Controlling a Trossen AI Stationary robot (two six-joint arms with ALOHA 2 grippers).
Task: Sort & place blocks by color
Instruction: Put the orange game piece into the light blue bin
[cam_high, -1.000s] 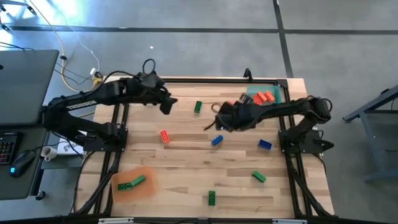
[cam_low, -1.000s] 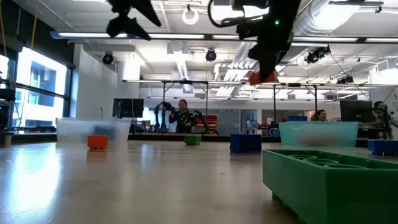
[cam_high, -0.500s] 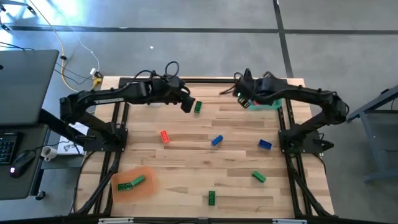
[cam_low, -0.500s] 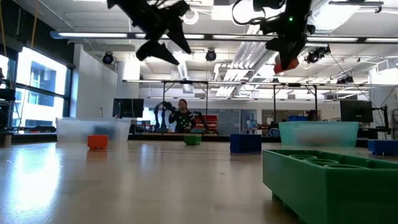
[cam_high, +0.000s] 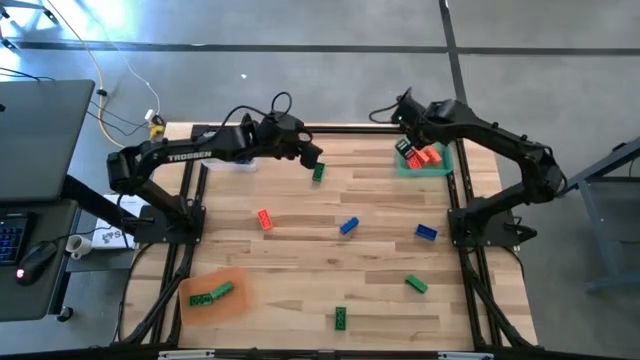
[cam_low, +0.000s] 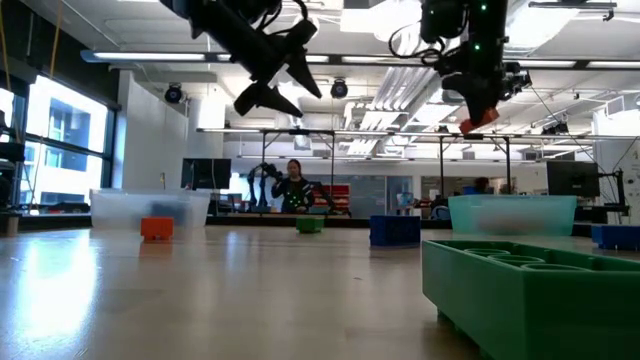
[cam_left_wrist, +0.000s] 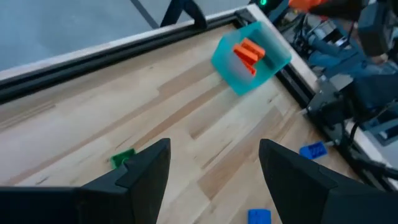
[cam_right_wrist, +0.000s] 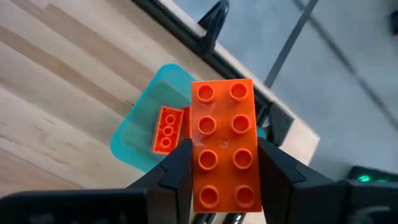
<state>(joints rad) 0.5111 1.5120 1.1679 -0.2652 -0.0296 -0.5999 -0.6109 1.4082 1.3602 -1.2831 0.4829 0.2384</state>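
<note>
Orange block held over green tray

The right gripper pinched an orange block above the green tray at the table's one o'clock. The left gripper, fingers spread, hovered by a green block at twelve o'clock.

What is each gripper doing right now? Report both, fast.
Left gripper: open, empty, above the green block.
Right gripper: shut on an orange block, over the green tray.

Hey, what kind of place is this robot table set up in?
Probably a robotics lab or open industrial workspace: exposed ceiling ducts and strip lights overhead, a person beside another robot rig in the background, and a desk with keyboard and mouse next to the table.
</note>
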